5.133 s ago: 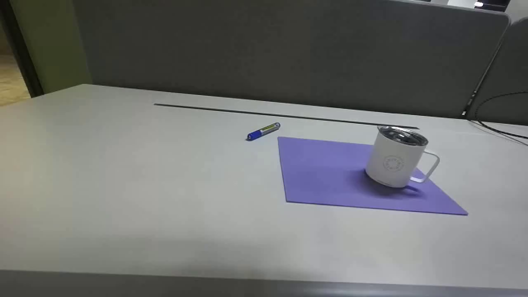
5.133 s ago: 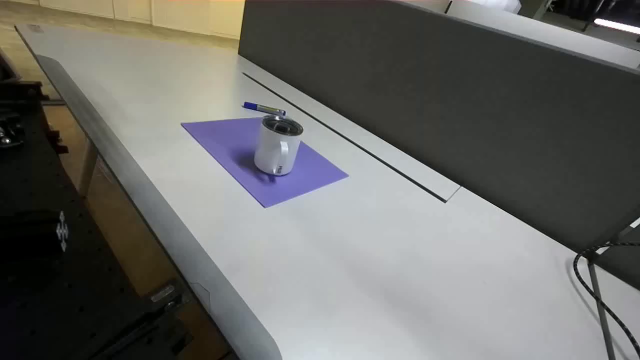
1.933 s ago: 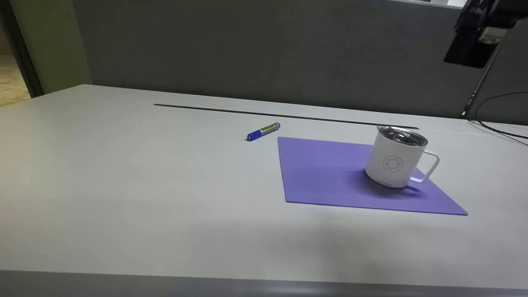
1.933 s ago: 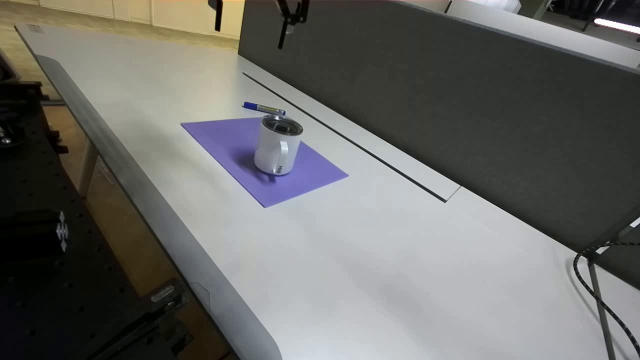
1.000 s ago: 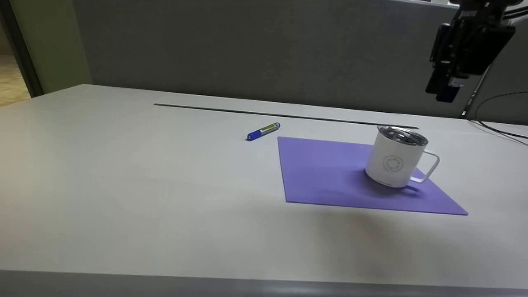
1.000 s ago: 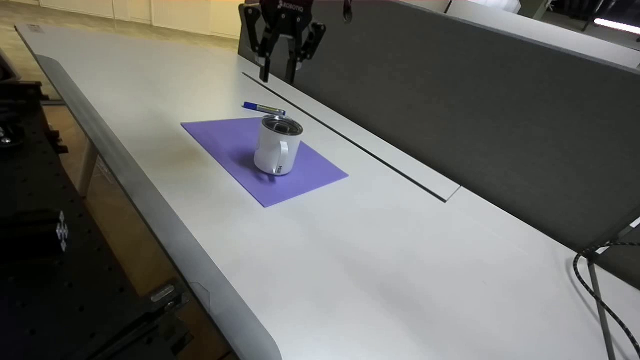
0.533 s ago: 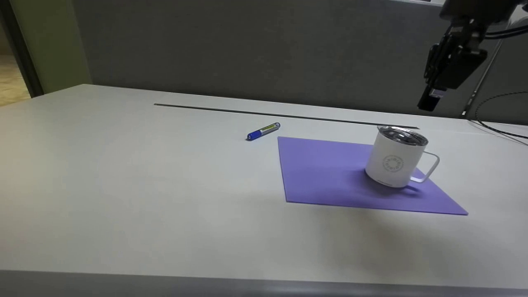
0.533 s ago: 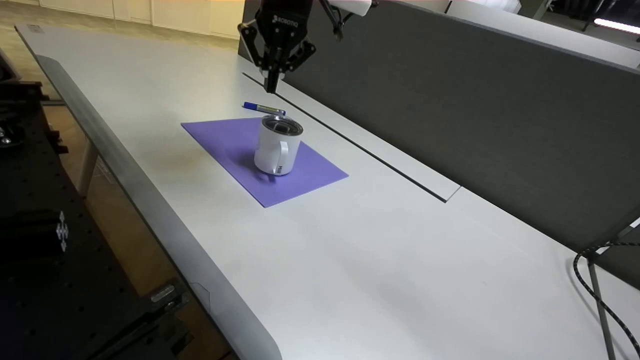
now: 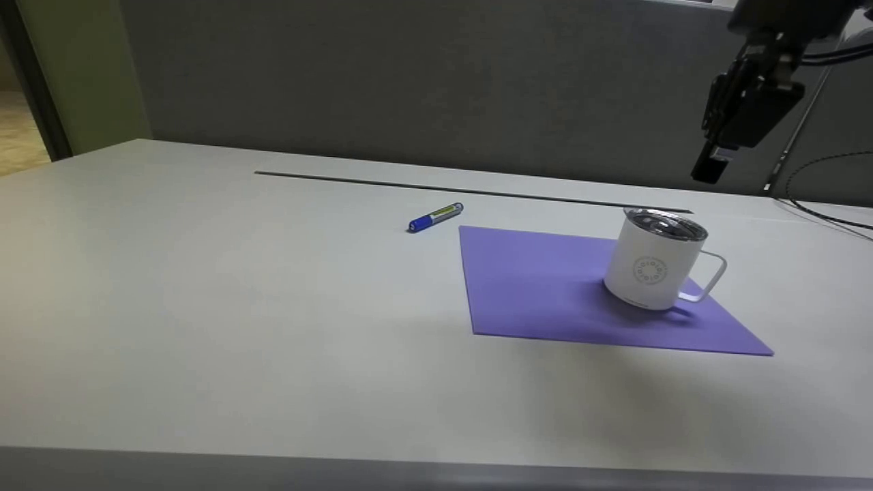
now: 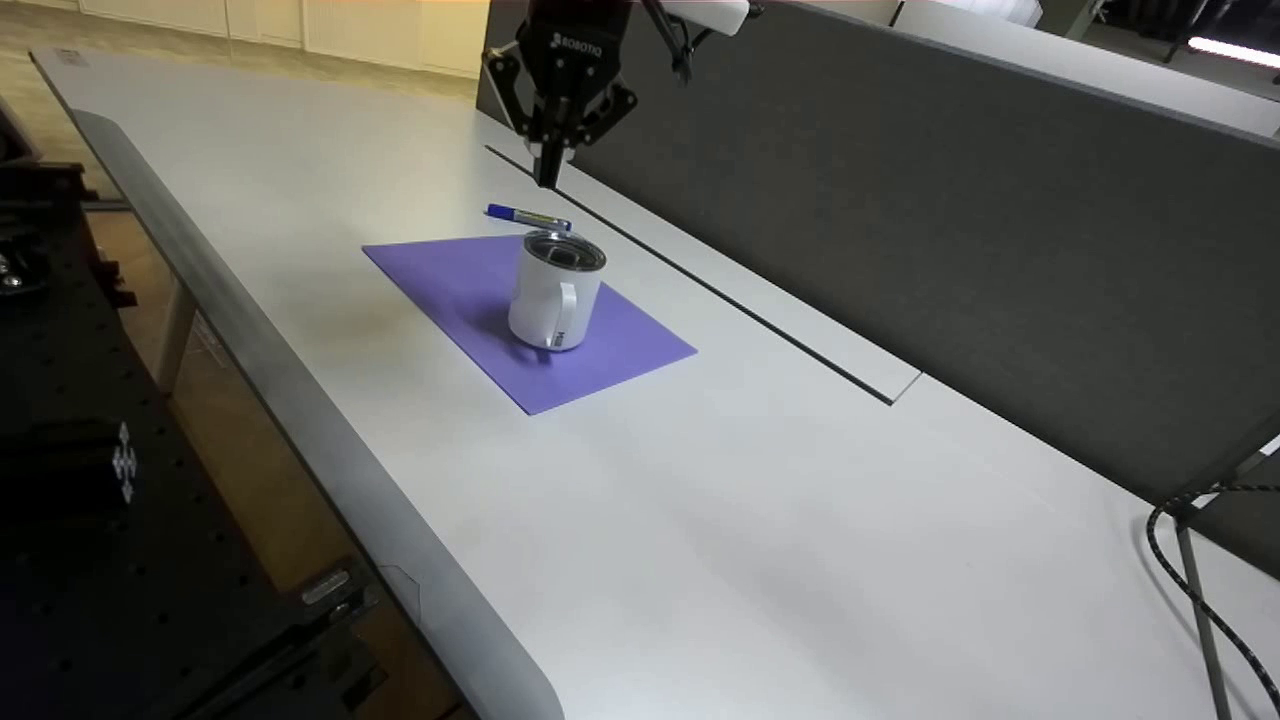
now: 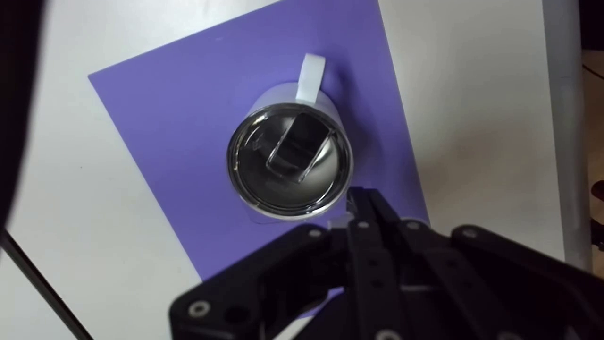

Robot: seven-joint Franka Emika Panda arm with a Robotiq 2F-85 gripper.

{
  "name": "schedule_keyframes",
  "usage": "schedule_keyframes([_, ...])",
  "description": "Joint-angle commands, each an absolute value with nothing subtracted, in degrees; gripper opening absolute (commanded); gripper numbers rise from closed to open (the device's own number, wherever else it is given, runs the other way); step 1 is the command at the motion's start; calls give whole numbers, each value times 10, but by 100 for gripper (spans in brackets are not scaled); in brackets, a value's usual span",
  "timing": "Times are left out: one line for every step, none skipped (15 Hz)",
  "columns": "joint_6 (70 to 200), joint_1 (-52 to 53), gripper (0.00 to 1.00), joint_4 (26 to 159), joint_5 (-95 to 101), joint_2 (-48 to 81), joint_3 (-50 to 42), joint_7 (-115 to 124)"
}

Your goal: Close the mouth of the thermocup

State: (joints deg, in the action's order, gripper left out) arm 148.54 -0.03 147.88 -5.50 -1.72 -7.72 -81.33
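The cup (image 9: 658,252) is white, with a round print (image 9: 650,270) on its side and a looped handle (image 11: 311,78). It stands upright on the mat (image 9: 525,286), its base within the mat's edges. A clear lid (image 11: 259,179) caps it, with a dark oblong slider (image 11: 302,141); whether that is open, I cannot tell.

Office ground, by the look of it: a long, flat white desk (image 10: 780,520) stretches across both exterior views, and right along its far edge stands a tall dark-grey partition panel (image 9: 443,82), cubicle fashion! A slim blue-capped marker pen (image 9: 436,217) lies on the desk, everyday office stuff, and here's a touch of the lab: in an exterior view, a black platform dotted with small holes (image 10: 100,620) sits just beside the desk's near edge.
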Motion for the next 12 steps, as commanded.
schedule_keyframes([1484, -12, 0, 1478, -55, -18, -65, -813])
schedule_keyframes([1489, -12, 0, 1480, -57, -18, -66, -828])
schedule_keyframes([1496, -14, 0, 1483, -45, -17, -66, -825])
schedule_keyframes([1496, -15, 0, 1485, -53, -17, -66, -849])
schedule_keyframes([1499, -16, 0, 1488, -58, -17, -67, -882])
schedule_keyframes([1507, -19, 0, 1491, -52, -16, -68, -901])
schedule_keyframes([1518, -20, 0, 1493, -60, -12, -69, -943])
schedule_keyframes([1519, -21, 0, 1492, -82, -8, -70, -999])
schedule_keyframes([1519, -24, 0, 1489, -89, -4, -71, -1032])
schedule_keyframes([1506, -25, 0, 1482, -99, -1, -69, -1076])
schedule_keyframes([1498, -30, 0, 1476, -102, 7, -70, -1116])
schedule_keyframes([1493, -34, 0, 1470, -104, 15, -70, -1155])
